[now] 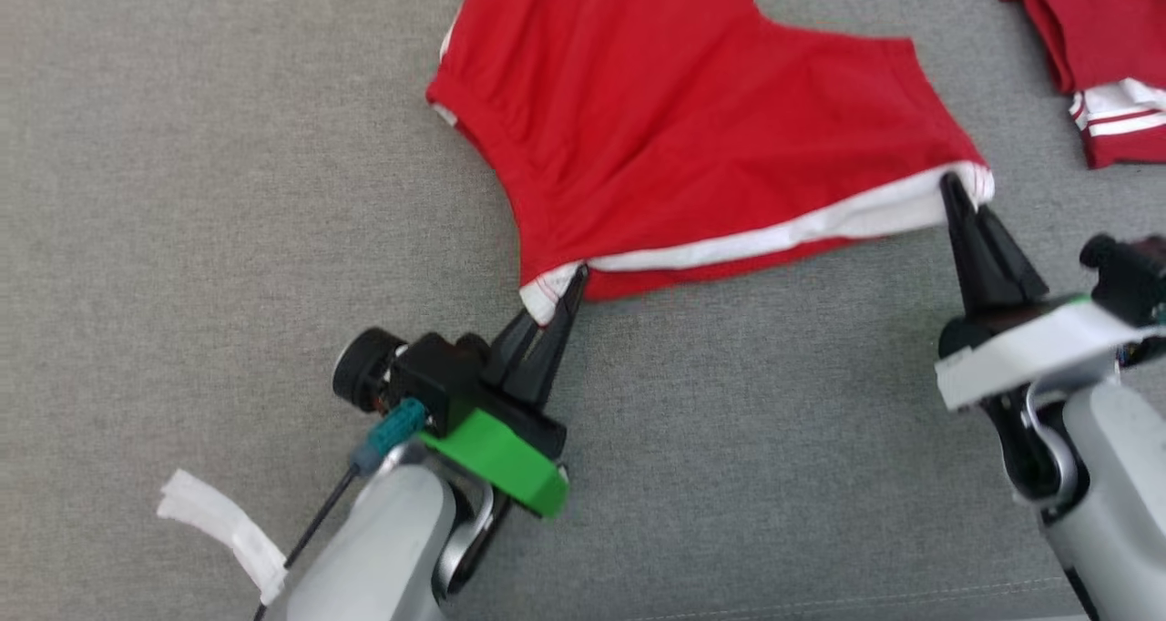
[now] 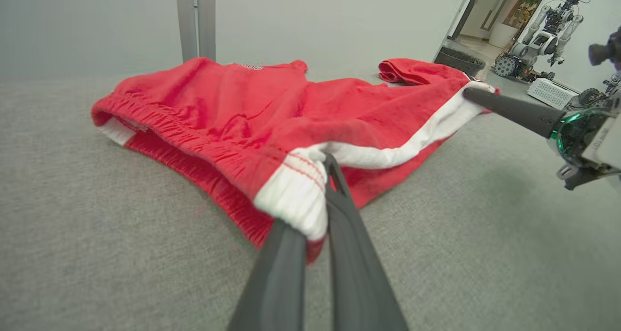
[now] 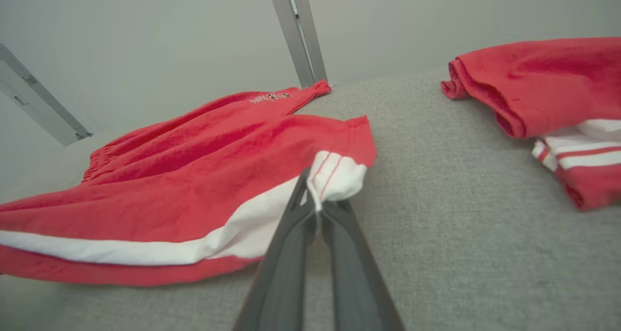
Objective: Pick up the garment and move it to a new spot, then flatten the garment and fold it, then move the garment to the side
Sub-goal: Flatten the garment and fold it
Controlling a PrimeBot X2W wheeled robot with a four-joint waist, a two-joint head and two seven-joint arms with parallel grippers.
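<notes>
Red shorts (image 1: 692, 129) with a white stripe lie spread on the grey cloth-covered counter (image 1: 182, 193), in the middle of the head view and reaching toward its far edge. The white stripe runs along their near edge, which is drawn fairly straight between the two pincers.

The left pincer (image 1: 576, 279) is clamped on the near-left corner of the shorts, its dark fingers closed together on the white cuff there. In the left wrist view this cuff wraps over one finger, and the gathered waistband runs off to the far left from it. The right pincer (image 1: 952, 184) is clamped on the near-right corner, fingers pressed together on the white trim with its thin red lines. Both arms come in from the near side, so the shorts lie just beyond the fingertips.

A second red and white garment (image 1: 1093, 47) lies folded at the far right, apart from the shorts. A strip of white tape (image 1: 223, 525) hangs by the left forearm.
</notes>
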